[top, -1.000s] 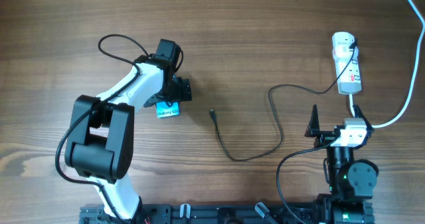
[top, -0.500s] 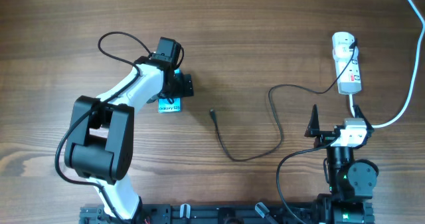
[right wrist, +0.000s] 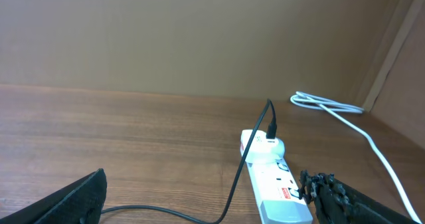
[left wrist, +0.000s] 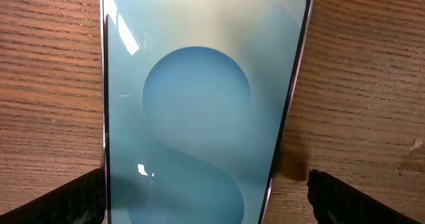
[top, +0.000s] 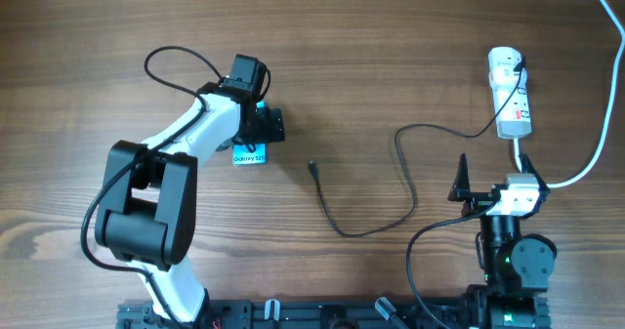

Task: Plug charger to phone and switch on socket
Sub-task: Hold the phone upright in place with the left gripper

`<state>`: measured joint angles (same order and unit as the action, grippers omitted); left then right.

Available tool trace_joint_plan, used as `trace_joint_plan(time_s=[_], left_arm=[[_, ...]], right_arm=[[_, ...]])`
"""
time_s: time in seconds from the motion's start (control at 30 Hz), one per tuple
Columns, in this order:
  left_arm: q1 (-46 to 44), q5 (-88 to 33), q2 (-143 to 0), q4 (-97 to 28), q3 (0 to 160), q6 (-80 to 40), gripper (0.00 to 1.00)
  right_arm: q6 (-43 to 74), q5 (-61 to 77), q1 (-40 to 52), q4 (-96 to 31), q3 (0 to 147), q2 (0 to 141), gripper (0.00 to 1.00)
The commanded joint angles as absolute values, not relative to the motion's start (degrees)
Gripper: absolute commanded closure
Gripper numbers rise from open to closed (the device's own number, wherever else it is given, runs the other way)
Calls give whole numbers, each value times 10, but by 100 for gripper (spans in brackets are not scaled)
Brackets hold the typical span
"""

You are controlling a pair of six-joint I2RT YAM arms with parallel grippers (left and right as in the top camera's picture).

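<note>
Phone lies screen-up on the table overhead, half hidden under the left gripper; charger tip lies to its right, socket far right. Left wrist: we see fingers apart, flanking the phone. Right wrist: right gripper spread wide, facing the socket.

Overhead looks straight down; left wrist hugs the phone, right wrist faces the socket
</note>
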<state>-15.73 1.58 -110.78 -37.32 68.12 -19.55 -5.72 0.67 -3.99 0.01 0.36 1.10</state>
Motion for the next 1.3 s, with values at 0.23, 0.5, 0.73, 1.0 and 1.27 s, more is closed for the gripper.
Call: trace_joint_plan(time_s=[0.23,0.5,0.73,1.0,1.27], left_arm=[[-163,-9,-1164,-389,647,-200,0],[-163,16,-1164,-379,647,-202,0],[-163,-21,-1164,-380,647,-201,0],[-163,-47,-1164,-379,647,-201,0],[-163,-51,-1164,-380,647,-197,7]], right_arm=[[-60,14,-37,3,3,5,0],[-60,14,-37,3,3,5,0],[-60,14,-37,3,3,5,0],[-60,14,-37,3,3,5,0],[-60,14,-37,3,3,5,0]])
